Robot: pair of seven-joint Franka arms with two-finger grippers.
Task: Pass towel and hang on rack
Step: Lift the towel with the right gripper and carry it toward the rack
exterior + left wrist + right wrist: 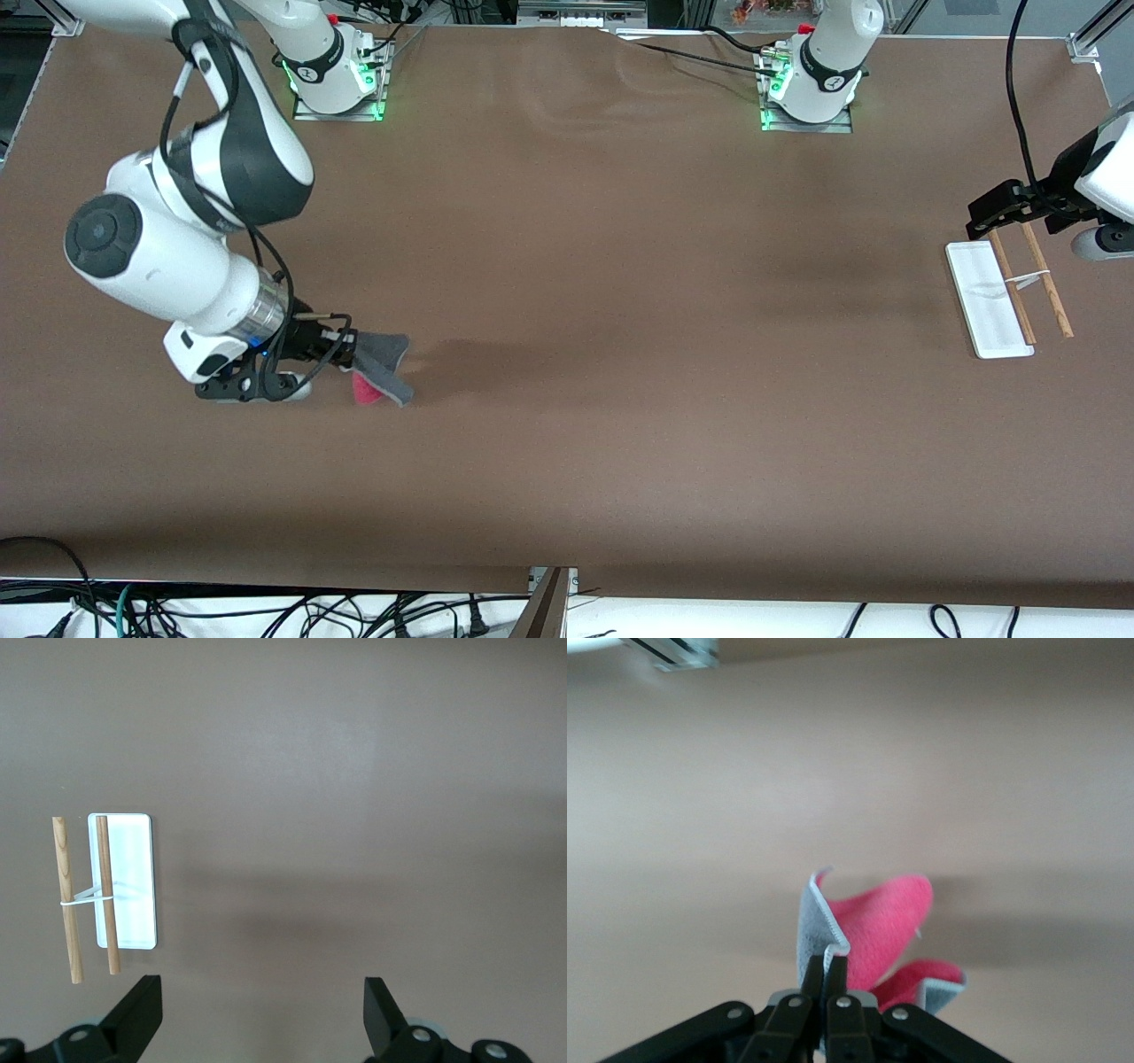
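Your right gripper pinches towel, folded, part hidden. Left gripper wide apart over rack, tips in view.

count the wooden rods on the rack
2. Both rods stand on the rack at the left arm's end of the table: one rod over the white base, the other rod beside it, joined by a white crosspiece.

Two Franka arms, one end effector loaded, the other idle.
Right arm: reaches down from its base to its own end of the bench, wrist bent low; right end effector has fingers pinched tight on the towel, lifted. Left arm: waits at its own end, left end effector over bare bench, fingers spread wide, holding nothing.
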